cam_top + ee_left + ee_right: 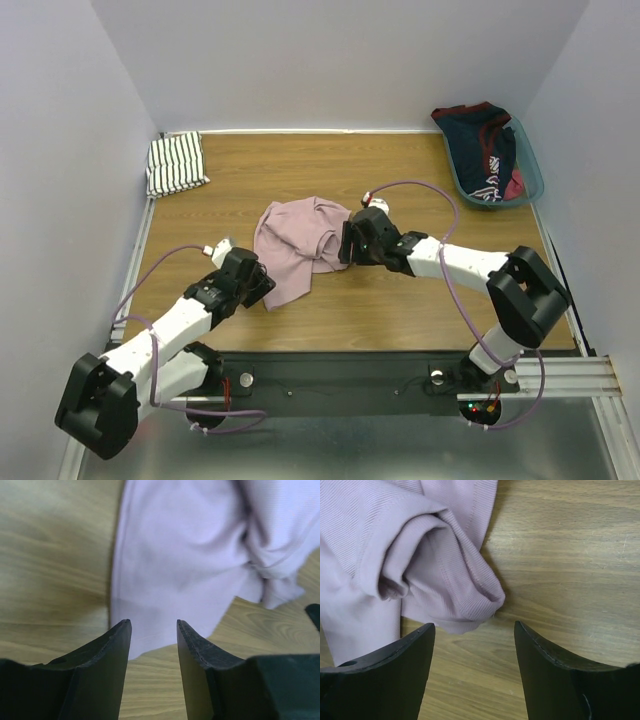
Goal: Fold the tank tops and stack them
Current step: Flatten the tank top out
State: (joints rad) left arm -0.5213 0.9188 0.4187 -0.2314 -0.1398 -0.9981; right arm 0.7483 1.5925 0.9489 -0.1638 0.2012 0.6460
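Note:
The pink-mauve tank top (296,243) lies crumpled in the middle of the wooden table; it also shows in the left wrist view (185,565) and the right wrist view (420,555). The striped tank top (176,164) lies folded at the far left corner. My left gripper (262,285) is open and empty at the pink top's near hem; in its wrist view (153,625) the hem sits between the fingertips. My right gripper (345,245) is open and empty at the top's right edge; in its wrist view (474,627) a bunched fold lies just beyond the fingers.
A teal basket (530,170) at the far right corner holds dark navy-and-red clothing (485,150). Grey walls close in the table on three sides. A metal rail (135,260) runs along the left edge.

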